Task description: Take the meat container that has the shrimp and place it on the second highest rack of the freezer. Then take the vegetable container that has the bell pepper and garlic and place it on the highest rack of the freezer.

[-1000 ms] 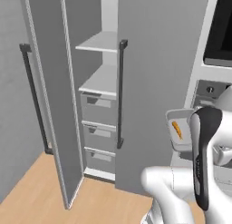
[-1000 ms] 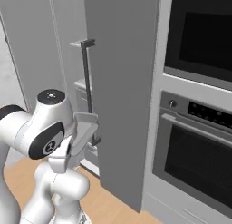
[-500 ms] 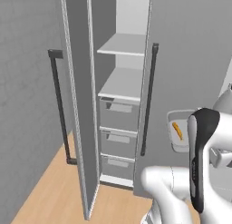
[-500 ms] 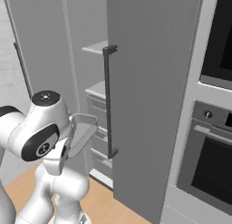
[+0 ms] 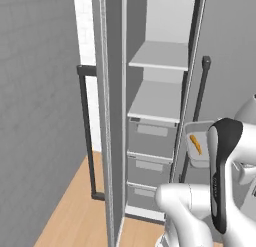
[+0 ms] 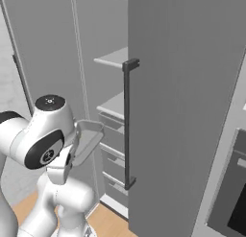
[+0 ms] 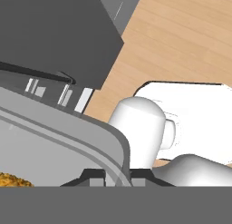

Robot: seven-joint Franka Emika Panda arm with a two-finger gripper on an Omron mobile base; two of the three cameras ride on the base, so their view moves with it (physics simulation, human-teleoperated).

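Before the open freezer (image 5: pixel 160 116), jaws clamp the shrimp container (image 7: pixel 59 146).

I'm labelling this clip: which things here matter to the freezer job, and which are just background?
Job: meat container holding the shrimp, clamped at its rim by the gripper; the freezer's upper rack and lower rack.
Background: freezer drawers; oven; wooden floor.

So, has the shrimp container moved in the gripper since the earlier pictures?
No. The container sits beside the arm's dark link as before; the camera moved.
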